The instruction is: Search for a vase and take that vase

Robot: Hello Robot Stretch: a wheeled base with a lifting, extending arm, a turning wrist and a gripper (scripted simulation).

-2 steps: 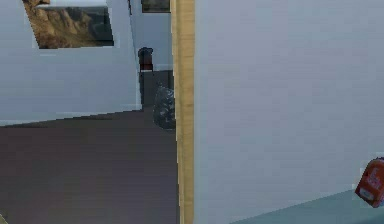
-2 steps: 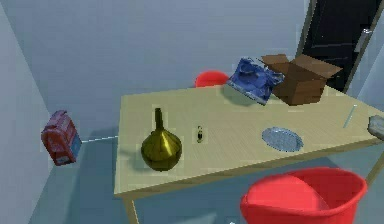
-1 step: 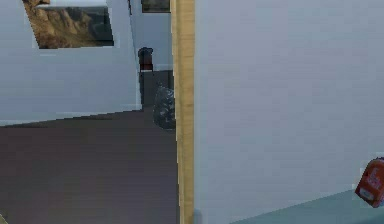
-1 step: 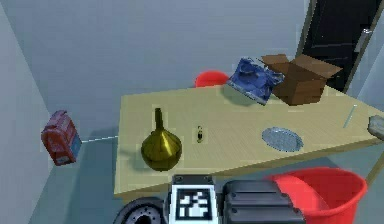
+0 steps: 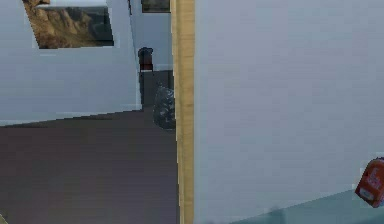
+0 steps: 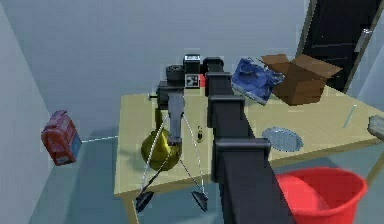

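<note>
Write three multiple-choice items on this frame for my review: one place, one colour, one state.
1. Where is the cardboard box? A on the table B on the floor C on a shelf
2. What colour is the bin beside the table? A blue B red C green
3. How is the box's top? A taped shut B flaps up C crushed flat
1 A: it rests on the tabletop. 2 B: its rim and wall are red. 3 B: flaps stand up around its mouth.

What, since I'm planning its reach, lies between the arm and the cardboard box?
A blue crumpled thing on the table separates arm and box, in the arm side view.
</note>
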